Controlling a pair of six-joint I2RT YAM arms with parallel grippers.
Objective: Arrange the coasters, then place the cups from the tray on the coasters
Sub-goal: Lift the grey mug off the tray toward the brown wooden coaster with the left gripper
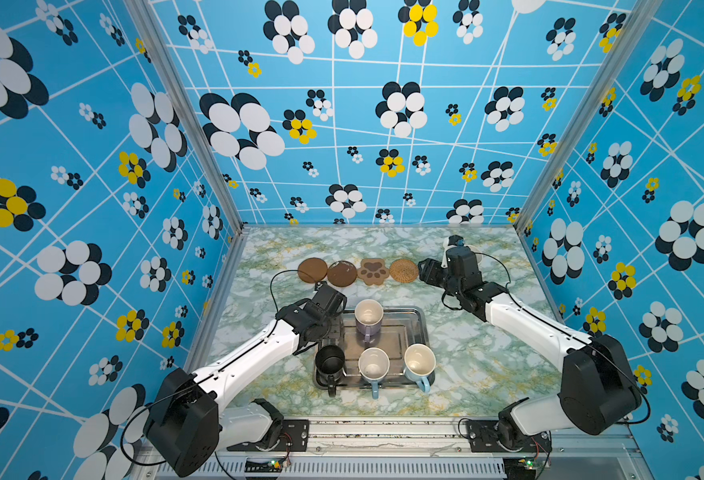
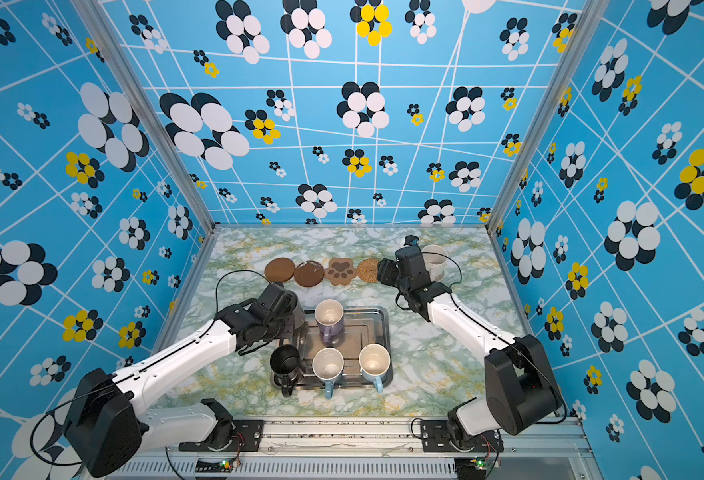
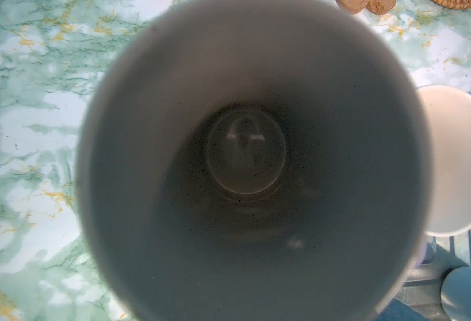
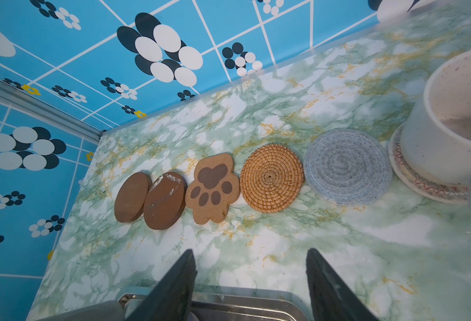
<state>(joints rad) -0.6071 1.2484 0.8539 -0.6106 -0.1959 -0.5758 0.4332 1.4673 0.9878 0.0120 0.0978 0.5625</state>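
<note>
Six coasters (image 4: 271, 178) lie in a row along the far side of the tabletop (image 1: 487, 353), so the arranging looks done. Only the cream mug (image 4: 451, 119) stands on one, at the row's right end. Four mugs stand on the tray (image 1: 400, 332): lavender (image 1: 369, 318), black (image 1: 329, 363) and two blue (image 1: 374, 365) (image 1: 419, 361). The steel cup (image 3: 245, 155) is at the tray's far left corner, under the left arm, making five cups to move, by this count. The left arm stretches forward from its base, wrist turned down over the steel cup, its camera looking straight into the bore. The left claw (image 1: 335, 322) is hidden by the wrist and the cup, so whether it grips the cup cannot be told. The right arm reaches to the far side, forearm angled in toward the row, just beside the cream mug. The right claw (image 4: 250, 251) hangs above bare tabletop, jaws apart and empty, facing the coasters.
</note>
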